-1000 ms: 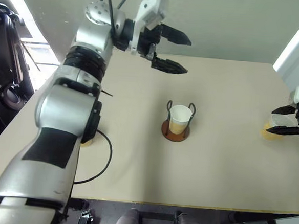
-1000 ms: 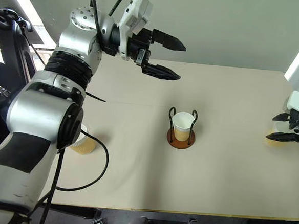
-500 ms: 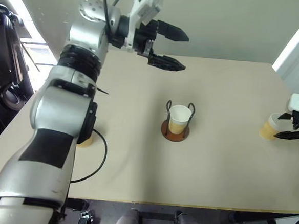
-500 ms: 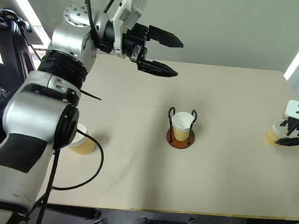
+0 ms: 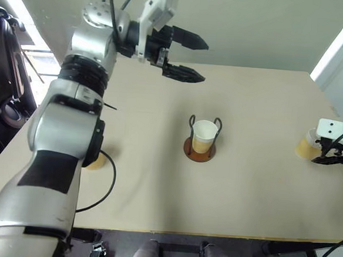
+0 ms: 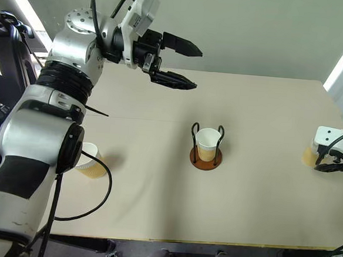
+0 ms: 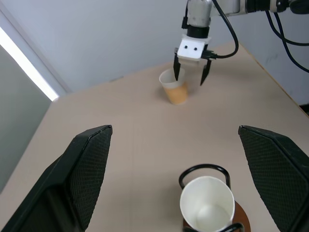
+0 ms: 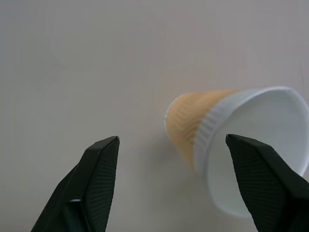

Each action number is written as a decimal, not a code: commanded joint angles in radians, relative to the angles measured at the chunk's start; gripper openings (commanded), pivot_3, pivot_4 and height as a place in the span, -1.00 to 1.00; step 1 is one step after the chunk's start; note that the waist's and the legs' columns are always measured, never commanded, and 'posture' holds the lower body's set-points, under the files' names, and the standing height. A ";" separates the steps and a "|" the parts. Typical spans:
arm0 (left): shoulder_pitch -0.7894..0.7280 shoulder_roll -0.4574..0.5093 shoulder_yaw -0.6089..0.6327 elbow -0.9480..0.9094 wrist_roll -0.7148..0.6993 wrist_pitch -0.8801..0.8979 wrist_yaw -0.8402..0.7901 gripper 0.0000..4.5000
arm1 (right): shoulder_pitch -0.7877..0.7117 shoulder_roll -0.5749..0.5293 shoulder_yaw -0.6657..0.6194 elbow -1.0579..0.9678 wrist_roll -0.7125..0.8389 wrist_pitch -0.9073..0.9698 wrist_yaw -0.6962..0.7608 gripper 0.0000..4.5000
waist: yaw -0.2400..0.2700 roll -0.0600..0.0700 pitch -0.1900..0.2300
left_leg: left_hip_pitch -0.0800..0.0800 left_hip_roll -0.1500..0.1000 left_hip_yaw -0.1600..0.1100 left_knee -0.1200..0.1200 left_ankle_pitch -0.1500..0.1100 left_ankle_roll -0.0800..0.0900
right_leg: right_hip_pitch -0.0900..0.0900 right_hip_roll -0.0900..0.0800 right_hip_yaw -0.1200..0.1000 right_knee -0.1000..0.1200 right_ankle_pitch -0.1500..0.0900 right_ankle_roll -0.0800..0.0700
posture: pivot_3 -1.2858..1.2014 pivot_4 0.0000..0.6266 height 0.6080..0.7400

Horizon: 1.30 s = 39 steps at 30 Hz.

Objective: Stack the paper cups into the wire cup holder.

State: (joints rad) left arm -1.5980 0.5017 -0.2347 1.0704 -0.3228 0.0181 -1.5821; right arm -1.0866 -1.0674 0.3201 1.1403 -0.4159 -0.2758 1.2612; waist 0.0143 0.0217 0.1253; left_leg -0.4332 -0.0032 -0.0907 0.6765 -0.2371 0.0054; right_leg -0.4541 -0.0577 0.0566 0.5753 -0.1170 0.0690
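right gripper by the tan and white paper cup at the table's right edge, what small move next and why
Probably shift the right gripper sideways to centre on the tan and white paper cup, then lower. Its black fingers stand open above the beige table, and the cup sits off toward one finger, not yet between them.

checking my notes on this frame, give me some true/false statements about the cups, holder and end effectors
1. One paper cup stands in the wire cup holder. True.
2. The left end effector holds a cup. False: it is open and holds nothing, raised above the table.
3. The right end effector is open beside a cup near the table's right edge. True.
4. All three cups are stacked in the holder. False: one cup is by the right end effector and another stands near the table's left side.
5. The holder lies tipped over. False: it stands upright on its round base.
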 commanded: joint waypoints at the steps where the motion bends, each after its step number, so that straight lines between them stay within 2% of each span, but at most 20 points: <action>1: 0.030 0.026 -0.006 -0.041 -0.026 0.001 -0.032 1.00 | -0.036 -0.006 0.006 0.025 -0.029 -0.015 -0.048 0.08 | 0.000 0.000 0.000 | 0.000 0.000 0.000 0.000 0.000 0.000 | 0.000 0.000 0.000 0.000 0.000 0.000 | 0.03 -0.52 1.00; 5: 0.144 0.100 -0.117 -0.152 -0.120 0.068 -0.032 1.00 | -0.048 0.003 0.017 0.051 -0.057 -0.019 -0.093 -0.60 | -0.002 0.001 0.000 | 0.001 0.001 0.000 -0.001 -0.001 -0.001 | -0.001 -0.001 0.000 0.000 0.002 -0.001 | 0.03 -0.52 1.00; 8: 0.231 0.178 -0.223 -0.245 -0.187 0.048 -0.032 1.00 | -0.054 0.007 0.022 0.061 -0.069 -0.029 -0.101 -0.98 | -0.004 0.002 0.000 | 0.002 0.002 0.001 -0.001 -0.001 -0.001 | -0.001 0.001 -0.001 0.000 0.003 -0.002 | 0.03 -0.52 1.00; 11: 0.282 0.231 -0.297 -0.290 -0.225 0.037 -0.032 1.00 | -0.067 0.012 0.021 0.070 -0.074 -0.033 -0.104 -0.98 | -0.005 0.002 0.000 | 0.003 0.002 0.001 -0.001 -0.002 -0.001 | -0.001 0.001 -0.001 0.001 0.003 -0.003 | 0.03 -0.52 1.00; 14: 0.308 0.243 -0.319 -0.298 -0.250 0.034 -0.032 1.00 | -0.080 0.016 0.018 0.062 -0.073 -0.044 -0.093 -0.98 | -0.002 0.002 0.000 | 0.003 0.002 0.000 0.000 -0.002 -0.001 | -0.001 0.000 -0.001 0.001 0.005 -0.005 | 0.03 -0.52 1.00; 19: 0.303 0.243 -0.333 -0.265 -0.254 0.027 -0.032 1.00 | -0.111 0.026 -0.004 -0.034 -0.026 -0.057 0.038 -0.98 | -0.004 0.002 0.000 | 0.003 0.001 0.000 0.002 -0.002 -0.001 | 0.000 0.000 -0.001 0.000 0.005 -0.006 | 0.03 -0.52 1.00; 25: 0.287 0.232 -0.350 -0.207 -0.226 -0.002 -0.032 1.00 | -0.123 0.064 -0.080 -0.390 0.141 0.144 0.255 -0.98 | -0.009 0.002 0.000 | 0.002 0.002 0.000 0.000 -0.002 -0.002 | -0.001 0.002 -0.001 0.000 0.005 -0.006 | 0.03 -0.52 1.00; 31: 0.267 0.213 -0.349 -0.088 -0.151 -0.109 -0.032 1.00 | -0.156 0.116 -0.093 -0.683 0.206 0.348 0.305 -0.98 | -0.010 0.002 0.000 | 0.002 0.001 -0.001 -0.002 -0.002 -0.004 | -0.002 0.002 -0.001 -0.001 0.001 -0.010 | 0.03 -0.52 1.00; 39: 0.230 0.170 -0.277 0.084 -0.033 -0.182 -0.032 1.00 | -0.169 0.182 -0.066 -0.869 0.233 0.487 0.317 -0.98 | -0.006 0.002 0.000 | -0.002 0.001 -0.003 -0.004 -0.001 -0.005 | -0.006 0.002 -0.002 0.000 -0.001 -0.013 | 0.03 -0.52 1.00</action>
State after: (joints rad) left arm -1.3300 0.6759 -0.5475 1.1451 -0.3714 -0.1385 -1.5827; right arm -1.2173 -0.8850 0.2583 0.3189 -0.1990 0.1892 1.5734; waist 0.0083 0.0235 0.1248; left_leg -0.4352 -0.0024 -0.0933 0.6719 -0.2382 0.0004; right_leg -0.4599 -0.0560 0.0543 0.5749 -0.1183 0.0561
